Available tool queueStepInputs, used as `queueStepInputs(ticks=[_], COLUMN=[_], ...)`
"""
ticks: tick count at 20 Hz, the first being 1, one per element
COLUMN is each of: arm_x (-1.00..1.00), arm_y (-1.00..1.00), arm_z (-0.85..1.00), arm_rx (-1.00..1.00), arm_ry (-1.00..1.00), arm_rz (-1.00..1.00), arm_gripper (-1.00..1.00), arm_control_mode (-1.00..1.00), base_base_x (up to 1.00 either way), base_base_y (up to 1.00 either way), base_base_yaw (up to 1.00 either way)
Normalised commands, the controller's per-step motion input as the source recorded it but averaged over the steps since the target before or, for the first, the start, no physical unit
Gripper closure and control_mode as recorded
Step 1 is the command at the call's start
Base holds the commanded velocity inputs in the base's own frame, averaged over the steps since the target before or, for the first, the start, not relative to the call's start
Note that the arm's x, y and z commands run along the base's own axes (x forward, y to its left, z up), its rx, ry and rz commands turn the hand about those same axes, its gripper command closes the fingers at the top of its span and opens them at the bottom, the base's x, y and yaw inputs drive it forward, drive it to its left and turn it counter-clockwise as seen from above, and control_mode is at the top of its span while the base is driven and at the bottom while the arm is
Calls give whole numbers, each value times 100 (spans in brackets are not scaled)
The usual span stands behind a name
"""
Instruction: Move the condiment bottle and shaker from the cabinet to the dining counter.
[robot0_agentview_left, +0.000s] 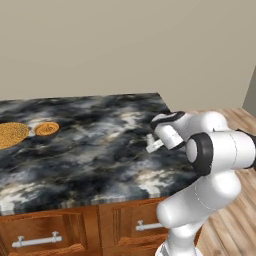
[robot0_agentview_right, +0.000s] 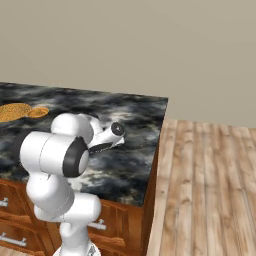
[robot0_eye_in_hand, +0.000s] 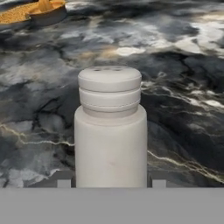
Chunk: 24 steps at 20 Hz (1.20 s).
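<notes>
shaker (robot0_eye_in_hand: 110, 131) in pincer (robot0_eye_in_hand: 111, 183), over dining counter (robot0_eye_in_hand: 183, 87)

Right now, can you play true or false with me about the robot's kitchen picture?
1. The shaker sits between the gripper's fingertips. True.
2. The shaker is dark brown. False: it is pale grey-white.
3. The dining counter has a black-and-grey marbled top. True.
4. The golden-orange round things lie on the wooden floor. False: they lie on the counter, far from the shaker.
5. The arm is white with dark joints. True.
</notes>
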Motion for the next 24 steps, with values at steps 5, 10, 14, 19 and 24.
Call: queueStepInputs(ticks=[5, 10, 14, 19, 24], arm_x=[2, 2, 8, 11, 18], arm_y=[0, 1, 0, 0, 0], arm_z=[-22, -19, -10, -1, 0], arm_rx=[0, 0, 2, 6, 9], arm_ry=[-15, -7, -7, -8, -2], arm_rz=[9, 5, 1, 0, 0], arm_gripper=[100, 100, 100, 100, 100], arm_control_mode=[-100, -100, -100, -100, -100], base_base_x=[0, 0, 0, 0, 0], base_base_y=[0, 0, 0, 0, 0], base_base_yaw=[0, 0, 0, 0, 0])
